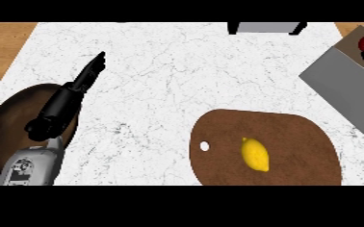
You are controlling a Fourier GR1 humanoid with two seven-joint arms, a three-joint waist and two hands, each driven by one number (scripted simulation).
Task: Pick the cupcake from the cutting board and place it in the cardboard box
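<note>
A black left hand [82, 79] rests with fingers straight on the white marble counter [163, 72]; a yellow lemon [255, 154] lies on the brown oval cutting board [298, 139].

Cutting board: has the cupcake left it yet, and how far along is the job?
The cutting board now holds only a lemon; no cupcake shows there. The box sits at the right edge, its contents unclear. The left hand holds nothing, fingers straight. The right hand is out of view, so placement cannot be confirmed.
</note>
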